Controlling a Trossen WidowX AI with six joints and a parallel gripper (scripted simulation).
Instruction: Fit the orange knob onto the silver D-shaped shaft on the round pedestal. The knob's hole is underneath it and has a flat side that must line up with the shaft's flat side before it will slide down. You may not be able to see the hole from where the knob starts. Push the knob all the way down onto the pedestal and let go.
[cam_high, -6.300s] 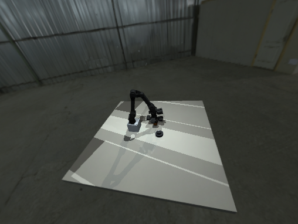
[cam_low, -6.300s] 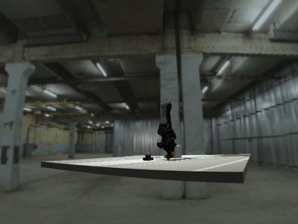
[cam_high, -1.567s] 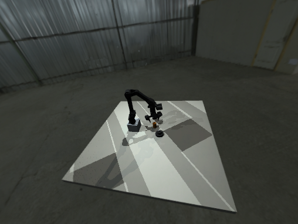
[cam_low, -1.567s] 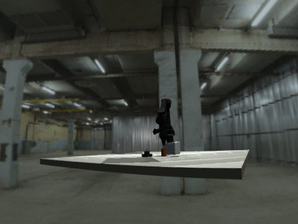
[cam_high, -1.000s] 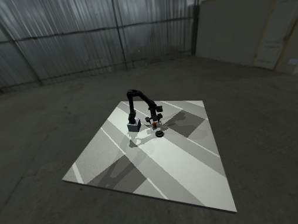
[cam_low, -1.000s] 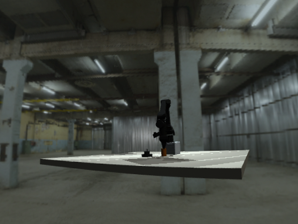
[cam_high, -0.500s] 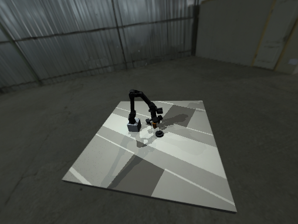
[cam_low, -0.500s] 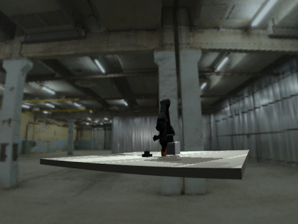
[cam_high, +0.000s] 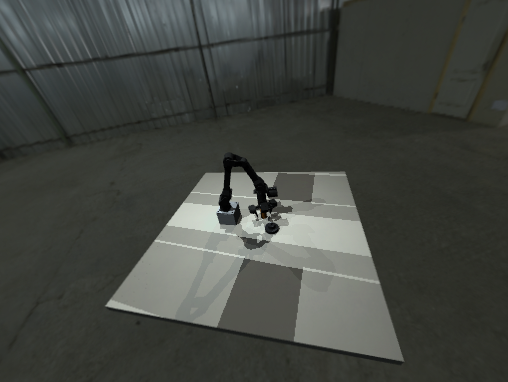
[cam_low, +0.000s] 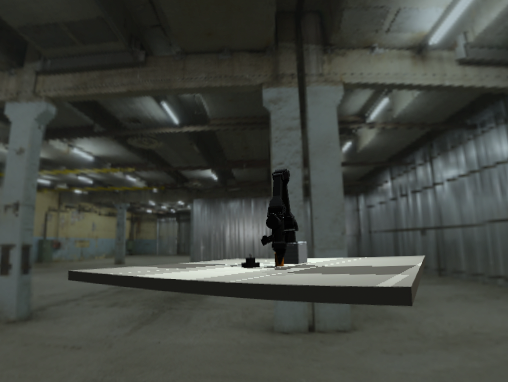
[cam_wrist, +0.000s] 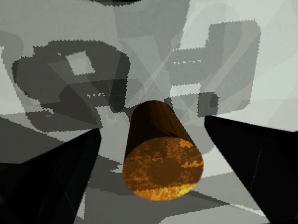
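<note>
The orange knob (cam_high: 263, 215) (cam_low: 283, 261) (cam_wrist: 163, 167) stands upright on the table; its round top faces the wrist camera, and its underside and hole are hidden. My gripper (cam_high: 264, 217) (cam_low: 280, 265) (cam_wrist: 152, 127) is open and low, with one finger on each side of the knob. In the wrist view gaps show between the knob and both fingers. The dark round pedestal (cam_high: 271, 228) (cam_low: 250, 264) stands a short way from the knob. A thin post rises from its centre in the exterior view; the flat side cannot be made out. A dark sliver shows at the wrist view's top edge.
The arm's grey base box (cam_high: 228, 217) (cam_low: 299, 252) stands on the table near the knob. The table (cam_high: 345, 310) (cam_low: 150, 279) has pale and dark patches and light stripes, with arm shadows across it. Its edges drop off to the floor.
</note>
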